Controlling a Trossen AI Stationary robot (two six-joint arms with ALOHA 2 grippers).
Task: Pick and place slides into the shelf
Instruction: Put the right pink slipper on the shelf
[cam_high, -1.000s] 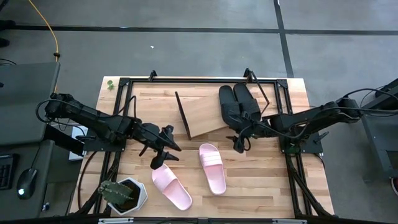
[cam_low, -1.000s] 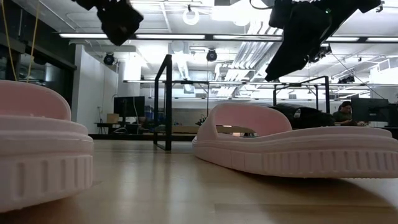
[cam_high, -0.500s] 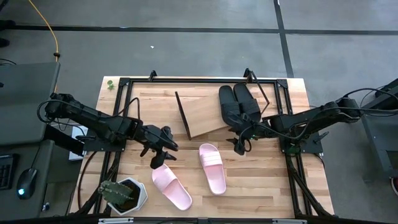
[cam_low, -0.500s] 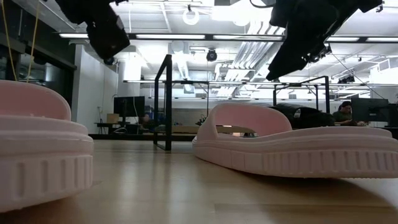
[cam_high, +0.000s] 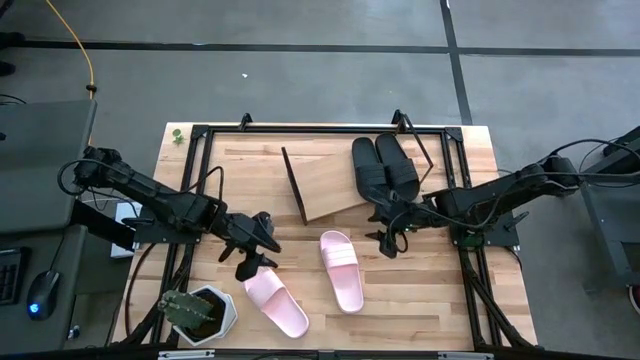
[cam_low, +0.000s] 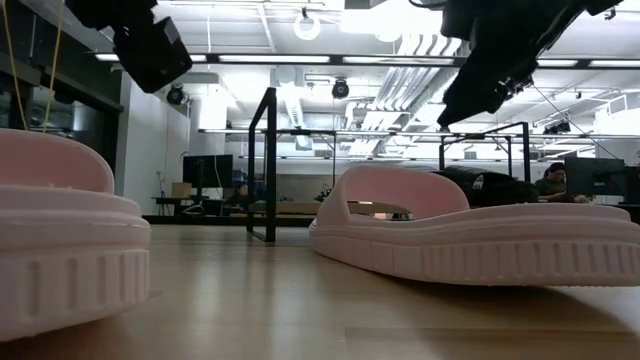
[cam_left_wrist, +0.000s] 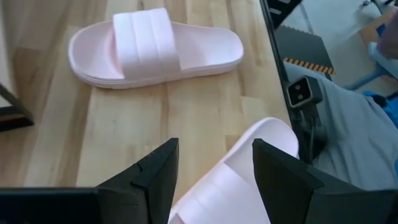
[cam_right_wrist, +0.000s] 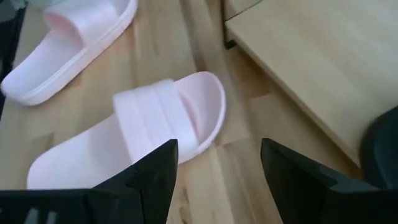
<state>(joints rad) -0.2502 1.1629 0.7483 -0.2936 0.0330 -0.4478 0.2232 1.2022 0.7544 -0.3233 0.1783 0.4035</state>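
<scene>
The left gripper (cam_high: 252, 262) has slid toward the near-left pink slide (cam_high: 276, 302) since a second ago and now hangs over its toe end, fingers spread wide and holding nothing; the left wrist view shows that slide (cam_left_wrist: 239, 174) between its two dark fingers (cam_left_wrist: 155, 171). The right gripper (cam_high: 392, 240) has shifted slightly toward the table's centre and hovers just beside the toe of the other pink slide (cam_high: 342, 270), its fingers likewise apart and empty. Both pink slides lie flat on the table (cam_high: 420, 290), unmoved. The two black slides (cam_high: 384, 166) rest side by side on the right part of the slanted shelf (cam_high: 325, 185).
</scene>
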